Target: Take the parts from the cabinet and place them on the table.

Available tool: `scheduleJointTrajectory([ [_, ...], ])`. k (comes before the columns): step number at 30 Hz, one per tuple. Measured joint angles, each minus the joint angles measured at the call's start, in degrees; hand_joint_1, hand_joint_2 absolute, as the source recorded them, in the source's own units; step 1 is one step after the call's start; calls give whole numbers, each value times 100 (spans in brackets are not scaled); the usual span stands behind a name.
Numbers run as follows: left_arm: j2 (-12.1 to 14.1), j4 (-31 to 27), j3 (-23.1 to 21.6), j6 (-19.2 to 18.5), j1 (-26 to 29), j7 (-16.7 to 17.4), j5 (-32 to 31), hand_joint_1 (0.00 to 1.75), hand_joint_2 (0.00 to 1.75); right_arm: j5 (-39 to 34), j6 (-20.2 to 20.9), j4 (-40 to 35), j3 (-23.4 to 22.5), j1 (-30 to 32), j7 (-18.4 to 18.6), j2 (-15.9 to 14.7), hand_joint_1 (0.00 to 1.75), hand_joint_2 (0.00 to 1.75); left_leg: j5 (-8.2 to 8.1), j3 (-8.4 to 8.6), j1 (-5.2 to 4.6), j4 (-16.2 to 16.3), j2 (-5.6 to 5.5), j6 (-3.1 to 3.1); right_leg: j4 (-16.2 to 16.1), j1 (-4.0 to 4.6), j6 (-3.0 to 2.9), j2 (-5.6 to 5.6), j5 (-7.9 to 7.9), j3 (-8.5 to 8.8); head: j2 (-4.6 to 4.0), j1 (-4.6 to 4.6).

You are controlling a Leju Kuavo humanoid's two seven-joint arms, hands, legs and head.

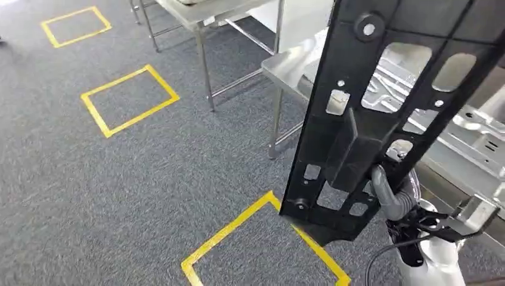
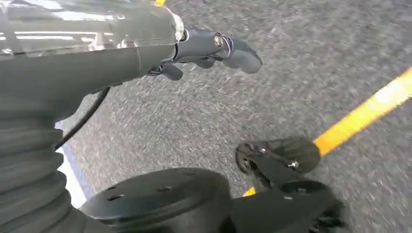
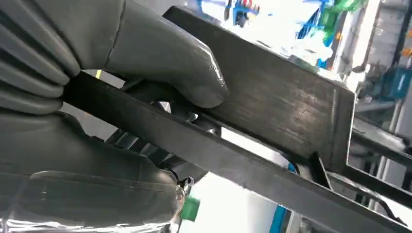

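A large black metal frame part (image 1: 363,137) with several cut-outs stands nearly upright at the right of the head view, above the grey carpet. My right hand (image 1: 390,193) grips it by its right edge near its lower end. In the right wrist view the thumb (image 3: 165,53) presses on a flat black bar of the part (image 3: 282,102), with the darker fingers wrapped beneath. My left hand (image 2: 209,51) hangs over the carpet, holding nothing, its fingers loosely apart.
A steel table (image 1: 286,68) stands just behind the part, with silver pressed metal parts (image 1: 476,131) lying on it. A second steel table (image 1: 196,15) is farther back. Yellow taped squares (image 1: 128,98) (image 1: 250,226) mark the carpet.
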Motion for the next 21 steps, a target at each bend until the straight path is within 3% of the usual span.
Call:
scheduleJointTrajectory([
  [1, 0, 0, 0, -15, 0, -26, 0, 0, 175, -2, 0, 0, -2, 25, 0, -2, 175, 175, -147, -201, -4, 417, -36, -10, 5, 5, -3, 62, -2, -2, 0, 0],
  [2, 0, 0, -2, -26, -26, -28, 0, 0, 175, -2, 0, 0, -4, 48, 2, -2, 175, 175, -187, -326, -4, 678, -37, -14, 9, 10, -4, 130, -3, 0, 0, 0],
  [3, 0, 0, -2, -31, -39, -28, -2, 0, 175, -2, 4, 0, -4, 67, 2, -2, 175, 175, -82, -318, -2, 655, -37, -10, 15, 10, -3, 200, -3, 5, 0, 0],
  [5, 0, 0, -2, -33, -30, -28, -2, 0, 175, -4, 11, 0, -7, 82, 0, -4, 175, 175, 418, 11, 1, -94, -73, 30, 39, 8, 5, 374, -7, 9, 0, 0],
  [6, 0, 0, -4, -35, -20, -28, -2, 0, 175, -4, 11, 0, -7, 86, 0, -7, 175, 175, 706, 263, 3, -665, -229, 59, 53, 6, 16, 456, -12, 8, 0, 0],
  [7, 0, 0, -2, -35, -8, -33, -2, 0, 175, -11, 13, 0, -9, 89, -4, -7, 175, 175, 684, 375, 24, -928, -529, 99, 57, -7, 38, 506, -12, -12, 0, 2],
  [8, 0, 0, -2, -39, -5, -41, 0, 0, 175, -13, 22, -4, -9, 81, -9, -11, 175, 175, 668, 395, 38, -1048, -567, 101, 96, 10, 89, 587, -1, -64, 0, 0],
  [11, -2, 0, -2, -39, -15, -42, 11, 0, 175, -15, 52, -7, -13, 98, -9, -22, 175, 175, 698, 401, -4, -1042, -402, 176, 35, -33, 226, 764, 66, -106, 0, 0],
  [12, -20, 0, -4, -39, -16, -39, 11, 0, 175, -15, 63, -15, -15, 102, -9, -48, 175, 175, 756, 425, 54, -1131, -320, 232, 54, -27, 244, 761, 57, -110, 0, 0],
  [13, -17, -2, -4, -35, -29, -33, 11, 0, 175, -20, 76, -17, -33, 101, -11, -67, 175, 175, 773, 441, 45, -1161, -258, 257, 156, 4, 257, 407, -27, -156, 0, 2],
  [14, -17, -2, -4, -33, -27, -31, 11, 0, 175, -20, 87, -17, -39, 63, -11, -96, 175, 175, 774, 439, 41, -1169, -189, 295, 445, 5, 276, 172, -231, -298, 0, 0],
  [16, -15, -2, -4, -33, 8, -24, 11, 0, 175, -22, 94, -15, -37, 49, -11, -94, 175, 175, 771, 430, 17, -1166, -47, 300, 1356, -20, 324, 25, -662, -733, 0, 2],
  [17, -15, -2, -2, -33, 23, -22, 13, 0, 175, -22, 94, -9, -39, 52, -9, -94, 175, 175, 764, 425, 10, -1164, 32, 305, 1724, -27, 344, 7, -763, -910, 0, 2],
  [18, -17, -2, -2, -39, 26, -22, 15, 0, 175, -22, 94, 2, -37, 53, -9, -94, 175, 175, 760, 426, 9, -1164, 109, 301, 1802, -33, 355, -6, -718, -947, 0, 2],
  [19, -17, -2, -2, -44, 20, -22, 24, 0, 175, -24, 94, 9, -39, 47, -7, -94, 175, 175, 751, 431, 9, -1163, 178, 296, 1588, -44, 364, -21, -547, -832, 0, 2],
  [21, -28, 0, -2, -59, 14, -35, 28, 0, 175, -28, 96, 9, -37, 31, -7, -98, 175, 175, 726, 463, 10, -1159, 288, 262, 585, -49, 350, -167, -75, -274, 0, 2],
])
